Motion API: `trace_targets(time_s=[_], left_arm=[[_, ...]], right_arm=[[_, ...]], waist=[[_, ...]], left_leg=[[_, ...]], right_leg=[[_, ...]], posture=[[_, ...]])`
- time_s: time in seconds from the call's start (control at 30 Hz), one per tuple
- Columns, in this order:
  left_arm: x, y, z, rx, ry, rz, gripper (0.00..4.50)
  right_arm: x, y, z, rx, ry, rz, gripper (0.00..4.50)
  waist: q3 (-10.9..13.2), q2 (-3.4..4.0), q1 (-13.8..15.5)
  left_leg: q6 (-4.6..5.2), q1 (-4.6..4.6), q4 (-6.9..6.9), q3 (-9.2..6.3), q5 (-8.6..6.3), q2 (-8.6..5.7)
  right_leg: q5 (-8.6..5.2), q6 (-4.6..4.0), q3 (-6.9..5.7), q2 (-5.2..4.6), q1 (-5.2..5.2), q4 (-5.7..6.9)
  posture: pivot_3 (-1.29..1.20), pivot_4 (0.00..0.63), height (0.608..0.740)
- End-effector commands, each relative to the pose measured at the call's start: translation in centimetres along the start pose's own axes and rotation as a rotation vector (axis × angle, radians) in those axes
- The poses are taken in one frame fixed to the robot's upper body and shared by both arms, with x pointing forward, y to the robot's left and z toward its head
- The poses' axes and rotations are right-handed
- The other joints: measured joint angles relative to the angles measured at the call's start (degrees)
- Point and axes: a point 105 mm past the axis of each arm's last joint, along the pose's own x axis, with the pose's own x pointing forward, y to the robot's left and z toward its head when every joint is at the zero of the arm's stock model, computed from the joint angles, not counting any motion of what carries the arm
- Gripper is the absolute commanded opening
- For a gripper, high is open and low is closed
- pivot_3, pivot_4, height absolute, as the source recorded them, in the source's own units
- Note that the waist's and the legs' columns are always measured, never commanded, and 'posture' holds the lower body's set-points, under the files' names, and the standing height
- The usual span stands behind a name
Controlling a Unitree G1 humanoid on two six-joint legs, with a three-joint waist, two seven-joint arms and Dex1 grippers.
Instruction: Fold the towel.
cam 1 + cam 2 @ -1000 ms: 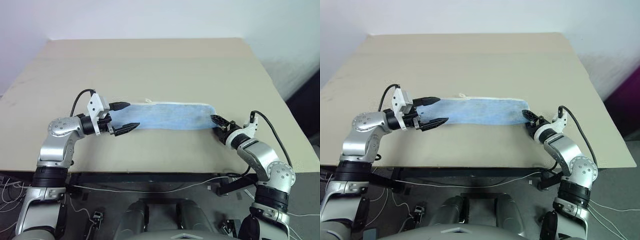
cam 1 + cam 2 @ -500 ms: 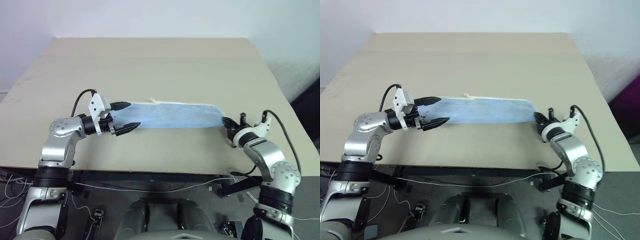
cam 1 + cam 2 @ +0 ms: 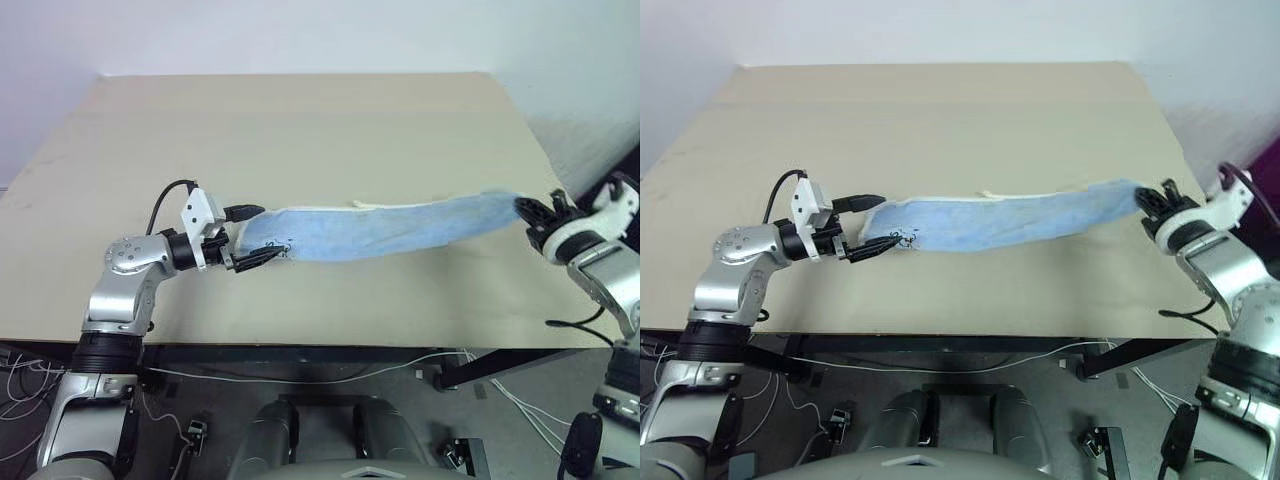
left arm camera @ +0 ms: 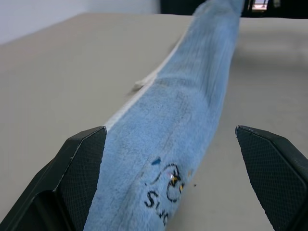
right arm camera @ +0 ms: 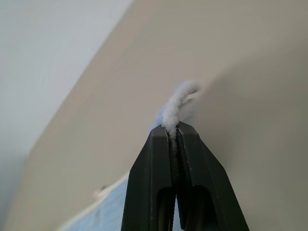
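The towel (image 3: 385, 229) is lying as a long strip across the table (image 3: 300, 130), left to right. The right gripper (image 3: 531, 212) is pinching its right end, lifted at mid-right; the left gripper (image 3: 252, 237) is straddling the left end, fingers spread and not gripping.

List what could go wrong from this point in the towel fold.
1. The right gripper pinches just a thin edge of the towel, so the cloth might slip out as it lifts.
2. The left gripper is open around the other end without holding it, so that end may drag along the table and spoil the fold.
3. The right gripper sits near the table's right edge; the raised end could drop off if released.
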Motion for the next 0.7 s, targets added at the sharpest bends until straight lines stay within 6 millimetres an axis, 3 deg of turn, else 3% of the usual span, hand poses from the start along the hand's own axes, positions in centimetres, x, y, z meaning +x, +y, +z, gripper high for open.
trace_targets(time_s=[0.03,0.13,0.27,0.47,0.7], left_arm=[[0.3,0.3,0.9,0.040,-0.023,0.006,4.50],[0.4,0.4,1.0,0.041,-0.027,0.007,4.50],[0.5,0.2,0.9,0.041,-0.034,0.010,4.50],[0.5,0.0,0.9,0.038,-0.044,0.028,4.50],[0.4,-0.2,0.7,0.035,-0.046,0.037,4.50]], right_arm=[[1.0,5.9,-2.3,-0.263,0.130,0.204,0.03],[1.7,9.0,-4.6,-0.352,0.217,0.325,0.03],[3.0,10.5,-8.2,-0.391,0.327,0.386,0.03],[4.1,10.4,-12.2,-0.398,0.426,0.399,0.03],[4.9,10.0,-13.2,-0.401,0.425,0.366,0.03]], waist=[[0.0,0.00,0.1],[0.0,-0.02,0.4],[0.0,-0.06,0.6],[0.0,-0.06,0.6],[0.0,-0.06,0.4]], left_leg=[[0.00,-0.04,0.00,0.00,0.00,0.00],[0.00,-0.26,0.05,-0.07,0.00,0.00],[0.00,-0.47,0.09,-0.13,0.00,-0.08],[0.00,-0.49,0.07,-0.14,0.00,-0.11],[-0.01,-0.50,0.04,-0.14,0.00,-0.10]], right_leg=[[0.00,0.00,0.00,0.00,-0.04,0.00],[0.00,0.00,-0.07,-0.03,-0.19,-0.05],[0.01,0.00,-0.12,-0.12,-0.36,-0.07],[0.01,-0.01,-0.12,-0.13,-0.43,-0.06],[0.01,-0.01,-0.12,-0.12,-0.49,-0.03]], posture=[[0.00,0.150,0.740],[0.00,0.150,0.740],[0.00,0.150,0.740],[0.00,0.150,0.740],[0.00,0.150,0.740]])
